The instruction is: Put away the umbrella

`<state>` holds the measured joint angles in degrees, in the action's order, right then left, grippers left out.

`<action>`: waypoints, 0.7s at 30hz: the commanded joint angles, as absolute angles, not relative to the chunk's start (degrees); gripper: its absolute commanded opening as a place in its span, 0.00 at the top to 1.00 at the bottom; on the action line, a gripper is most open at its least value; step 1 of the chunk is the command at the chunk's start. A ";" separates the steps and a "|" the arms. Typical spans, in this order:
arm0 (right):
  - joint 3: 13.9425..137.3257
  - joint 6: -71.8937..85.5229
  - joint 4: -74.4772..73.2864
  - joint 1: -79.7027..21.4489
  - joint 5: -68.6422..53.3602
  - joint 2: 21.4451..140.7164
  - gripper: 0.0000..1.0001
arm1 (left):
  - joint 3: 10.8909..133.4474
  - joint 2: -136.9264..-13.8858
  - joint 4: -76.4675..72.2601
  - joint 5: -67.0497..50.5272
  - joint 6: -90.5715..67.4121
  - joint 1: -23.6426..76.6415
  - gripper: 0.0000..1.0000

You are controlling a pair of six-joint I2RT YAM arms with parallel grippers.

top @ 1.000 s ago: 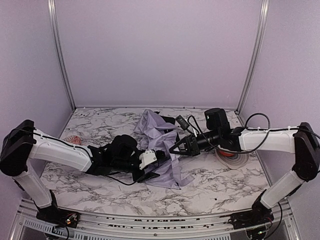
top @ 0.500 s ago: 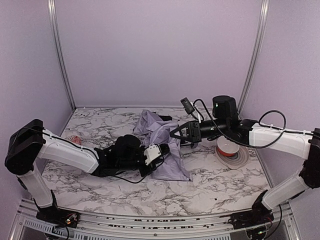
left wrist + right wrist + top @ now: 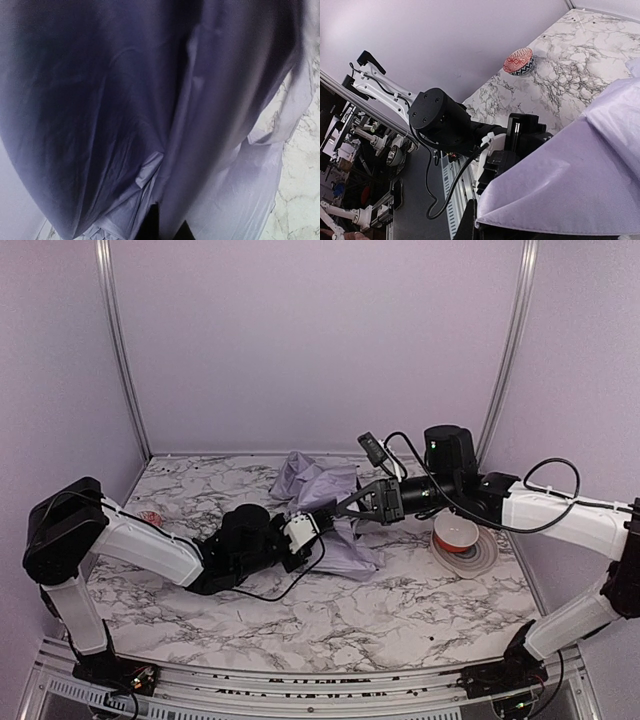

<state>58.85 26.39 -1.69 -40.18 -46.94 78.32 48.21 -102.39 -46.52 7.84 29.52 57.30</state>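
Observation:
The umbrella is a crumpled heap of pale lavender fabric at the middle back of the marble table. No shaft or handle shows. My left gripper reaches in from the left, its tips buried in the near edge of the fabric. In the left wrist view the fabric fills the frame, and a fold runs between my two dark fingertips, which stand close together. My right gripper comes from the right and holds a fabric edge off the table. One dark finger shows under that edge.
An orange-and-white bowl sits on a grey plate at the right, just under my right arm. A small red patterned bowl stands at the far left and also shows in the right wrist view. My left arm lies low over the table.
Both grippers have risen with the fabric. The heap has bunched up tighter and farther back.

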 commanded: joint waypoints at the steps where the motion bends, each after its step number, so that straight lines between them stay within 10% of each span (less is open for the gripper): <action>1: 59.67 28.41 2.98 -41.36 -48.25 77.55 1.00 | 45.01 -102.95 -50.97 7.64 26.91 56.49 0.41; 3: 62.01 25.26 0.79 -41.25 -45.89 79.73 1.00 | 42.54 -98.79 -51.06 5.22 23.33 56.68 0.18; 8: 66.01 23.29 0.37 -40.08 -43.88 85.40 1.00 | 31.51 -80.97 -52.00 3.09 15.89 57.12 0.10; 15: 68.03 23.18 1.42 -39.55 -43.71 88.60 1.00 | 30.32 -76.27 -46.49 -8.46 2.69 61.88 0.56; 21: 68.15 22.20 0.78 -39.46 -41.89 87.55 1.00 | 37.51 -89.94 -52.16 -15.17 -1.82 62.05 0.59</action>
<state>65.49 23.44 -0.47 -39.90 -43.40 88.92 34.72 -84.42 -48.69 -9.65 3.51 62.00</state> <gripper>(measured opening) 0.005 0.417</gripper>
